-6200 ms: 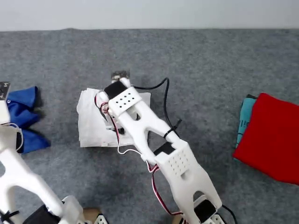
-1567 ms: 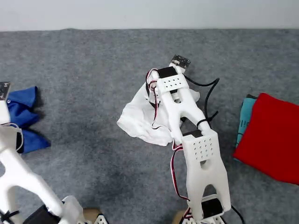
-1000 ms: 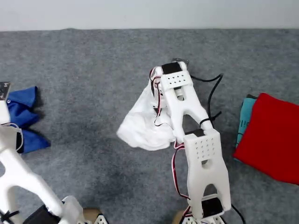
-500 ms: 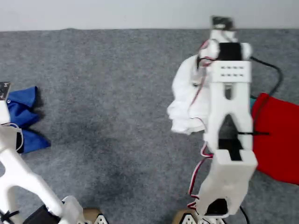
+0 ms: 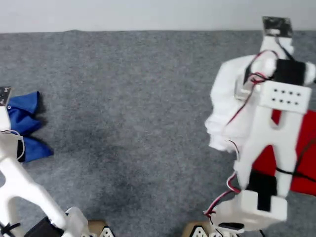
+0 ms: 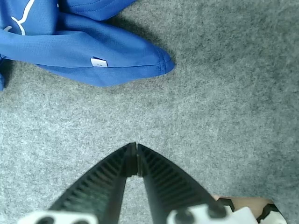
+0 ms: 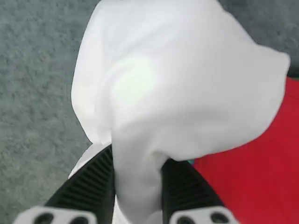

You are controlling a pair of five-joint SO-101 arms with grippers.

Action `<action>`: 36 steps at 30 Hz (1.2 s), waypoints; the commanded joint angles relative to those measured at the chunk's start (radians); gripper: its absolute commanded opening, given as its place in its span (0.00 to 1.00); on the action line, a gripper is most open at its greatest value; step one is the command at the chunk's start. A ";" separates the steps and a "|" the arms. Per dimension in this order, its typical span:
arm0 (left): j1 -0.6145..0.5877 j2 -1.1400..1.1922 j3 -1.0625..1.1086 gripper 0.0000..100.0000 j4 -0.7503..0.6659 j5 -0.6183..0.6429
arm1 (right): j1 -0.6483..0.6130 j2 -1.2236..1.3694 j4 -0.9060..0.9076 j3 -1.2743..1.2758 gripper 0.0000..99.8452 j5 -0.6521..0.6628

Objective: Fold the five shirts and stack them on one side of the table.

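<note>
My right gripper [image 7: 137, 161] is shut on a white shirt [image 7: 173, 84] and holds it bunched in the air. In the high view the white shirt [image 5: 229, 111] hangs beside the right arm at the table's right side, next to the folded red shirt [image 5: 300, 158]. The red shirt [image 7: 252, 177] lies under the hanging cloth, with a teal sliver [image 7: 190, 162] at its edge. A crumpled blue shirt [image 5: 24, 126] lies at the far left. My left gripper [image 6: 137, 151] is shut on nothing, low over the grey mat just short of the blue shirt [image 6: 84, 42].
The grey mat [image 5: 123, 108] covers the whole table. Its back edge meets a pale wall [image 5: 148, 15]. The left arm's white links [image 5: 19, 182] stand at the front left.
The right arm has lifted the white shirt off the middle of the mat and swung it right, to beside the red shirt. The left arm and blue shirt have kept still.
</note>
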 commanded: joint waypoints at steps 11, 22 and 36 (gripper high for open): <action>0.008 -0.032 -0.010 0.01 0.021 0.005 | 0.305 -0.044 0.031 0.040 0.01 0.167; 0.008 -0.032 -0.008 0.01 0.021 0.005 | 0.433 0.056 -0.016 0.055 0.01 0.222; 0.008 -0.032 -0.004 0.01 0.035 0.003 | 0.545 0.180 -0.183 0.055 0.08 0.413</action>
